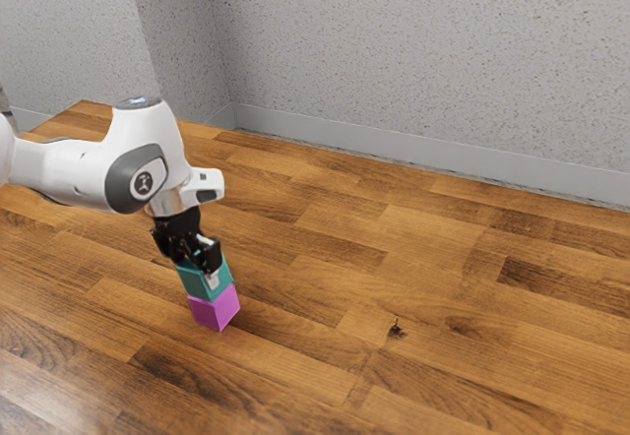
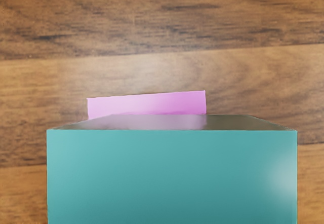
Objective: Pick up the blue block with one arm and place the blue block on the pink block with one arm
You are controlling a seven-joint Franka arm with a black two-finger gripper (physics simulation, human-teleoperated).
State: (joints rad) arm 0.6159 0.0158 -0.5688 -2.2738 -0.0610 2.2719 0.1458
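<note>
I find my gripper (image 1: 200,258) clamped, fingers together, on the blue block (image 1: 209,279), which appears seated on the pink block (image 1: 216,310) at near left; release and withdrawal are not yet done.

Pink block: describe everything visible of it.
The pink block is a small plain cube, matte magenta, with no markings. It stands flat on the wooden table, one vertical edge turned toward the exterior camera. The blue block, teal in look, appears to rest on its top face. In the wrist view a strip of pink shows past the blue block's far edge. The gripper holds the blue block; its fingers do not touch the pink one.
</note>
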